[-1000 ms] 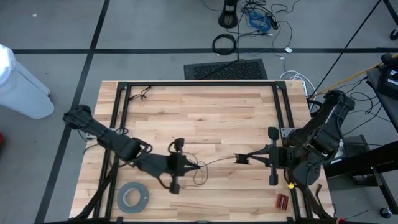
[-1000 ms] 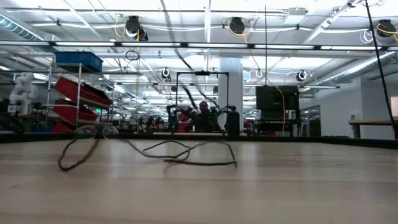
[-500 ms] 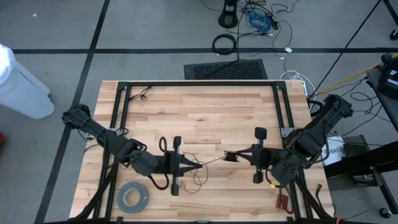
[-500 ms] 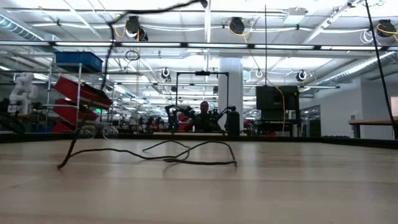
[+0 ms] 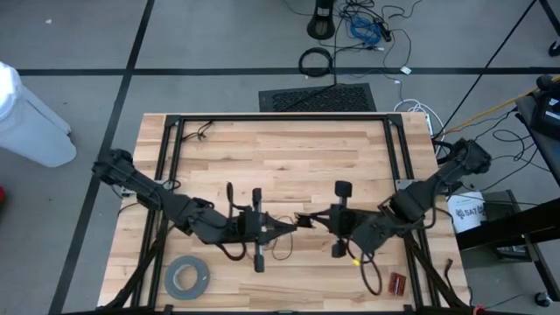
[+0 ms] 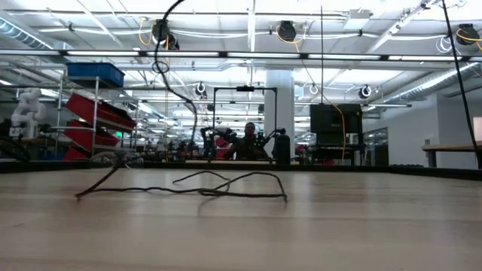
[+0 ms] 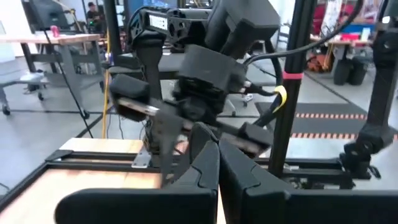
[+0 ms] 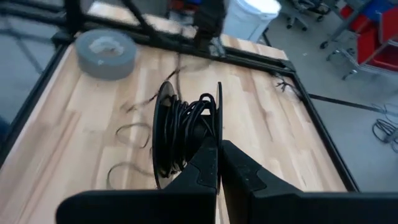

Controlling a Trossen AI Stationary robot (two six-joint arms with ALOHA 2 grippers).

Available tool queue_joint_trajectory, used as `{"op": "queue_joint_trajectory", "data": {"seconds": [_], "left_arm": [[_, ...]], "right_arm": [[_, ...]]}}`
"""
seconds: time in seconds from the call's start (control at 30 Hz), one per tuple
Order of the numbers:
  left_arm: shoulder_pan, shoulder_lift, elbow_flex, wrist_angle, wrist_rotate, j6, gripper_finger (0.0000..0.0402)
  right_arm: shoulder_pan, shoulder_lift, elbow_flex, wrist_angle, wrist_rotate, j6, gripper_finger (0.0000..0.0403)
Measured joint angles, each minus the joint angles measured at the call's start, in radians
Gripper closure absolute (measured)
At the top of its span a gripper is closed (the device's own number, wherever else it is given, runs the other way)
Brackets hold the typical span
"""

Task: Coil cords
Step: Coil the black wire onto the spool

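Note:
The cord is a thin dark wire (image 6: 226,188) joined to a small black disc (image 8: 183,134), with several turns wound on the disc. Slack loops of wire (image 5: 280,249) lie on the wooden table, and one strand (image 6: 177,90) rises out of the low view. My right gripper (image 5: 300,220) is shut on the disc above the table's middle. My left gripper (image 5: 286,229) is shut on the wire, tip to tip with the right one. In the left wrist view the left gripper (image 7: 217,152) points level at the right arm's hand. My left gripper pinches the thin wire (image 5: 290,227) between its shut fingertips, coming level from the table's left. From that hold a strand (image 8: 177,68) hangs slack down to the table. My right gripper pinches the rim of the disc's side plate (image 8: 218,127) at its fingertips (image 8: 208,155). It comes slanting down from the table's right. The disc is lifted clear of the table and stands on edge.
A wide grey tape roll (image 5: 187,276) lies at the near left of the table. A small red thing (image 5: 397,283) lies at the near right. A black frame (image 5: 280,118) runs along the table's far side and both ends. More cables lie on the floor beyond.
My right gripper has carried the disc toward the table's left and a little down, until it almost meets my left gripper. My left gripper has tipped up to level. The wire loop at the left of the low view has been drawn flatter on the table.

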Motion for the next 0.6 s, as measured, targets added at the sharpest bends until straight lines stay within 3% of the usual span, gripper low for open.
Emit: {"op": "queue_joint_trajectory", "data": {"seconds": [0.17,0.6], "left_arm": [[0.009,0.056,0.0,0.091,0.0,-0.029,0.04],[-0.014,0.138,0.0,0.141,-0.062,-0.129,0.04]], "right_arm": [[-0.047,0.038,0.0,0.065,0.009,0.005,0.0403],[-0.08,0.067,0.0,0.049,0.006,0.044,0.0403]]}}
